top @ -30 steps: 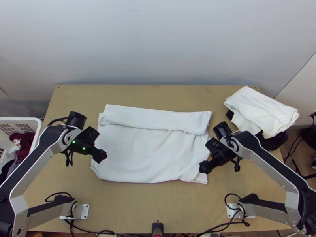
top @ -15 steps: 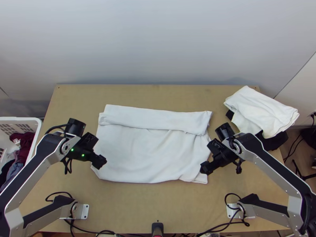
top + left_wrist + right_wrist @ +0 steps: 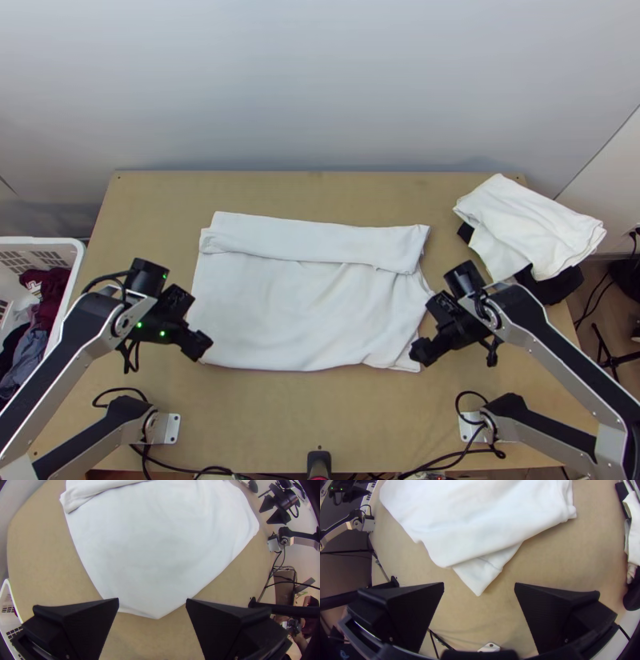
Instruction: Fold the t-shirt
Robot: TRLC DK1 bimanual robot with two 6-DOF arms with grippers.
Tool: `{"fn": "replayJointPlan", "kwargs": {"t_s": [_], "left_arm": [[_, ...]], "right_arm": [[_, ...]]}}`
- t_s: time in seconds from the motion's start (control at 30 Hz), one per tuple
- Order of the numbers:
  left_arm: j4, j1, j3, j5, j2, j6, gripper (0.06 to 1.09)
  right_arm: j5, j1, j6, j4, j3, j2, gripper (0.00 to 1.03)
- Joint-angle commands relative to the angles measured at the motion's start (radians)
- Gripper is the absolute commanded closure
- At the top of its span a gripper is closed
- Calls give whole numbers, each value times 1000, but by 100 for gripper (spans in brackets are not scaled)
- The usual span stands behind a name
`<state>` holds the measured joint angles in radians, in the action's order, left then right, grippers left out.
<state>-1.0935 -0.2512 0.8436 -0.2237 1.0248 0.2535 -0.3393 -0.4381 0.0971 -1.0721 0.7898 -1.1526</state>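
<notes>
T-shirt [image 3: 304,312], white, soft, lightly creased, lies on the middle of the wooden table [image 3: 320,420], far side doubled into a long band (presumably to narrow it). Left tool [image 3: 152,599] and right tool [image 3: 479,583], flat black wedges spread wide and empty, stand near its two near corners, likely for lifting that edge together.

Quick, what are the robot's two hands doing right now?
Left hand: open, holding nothing, at a corner of the shirt.
Right hand: open, empty, near another shirt corner.

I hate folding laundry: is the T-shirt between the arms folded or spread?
Partly folded: the T-shirt lies flat, its far strip doubled over.
</notes>
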Motion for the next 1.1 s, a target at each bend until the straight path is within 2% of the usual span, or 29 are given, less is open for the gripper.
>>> {"fn": "replayJointPlan", "kwargs": {"t_s": [0.0, 0.43, 1.07], "left_arm": [[-3, -33, -67, 0, -42, -5, 11], [3, -46, -95, 89, -71, 44, 11], [95, -54, -175, 129, -54, 66, 11]], "right_arm": [[0, -4, -10, 18, -50, 51, 5], [2, -99, -8, 24, -24, -42, 5], [52, -97, -4, 123, -40, -142, 5]]}}
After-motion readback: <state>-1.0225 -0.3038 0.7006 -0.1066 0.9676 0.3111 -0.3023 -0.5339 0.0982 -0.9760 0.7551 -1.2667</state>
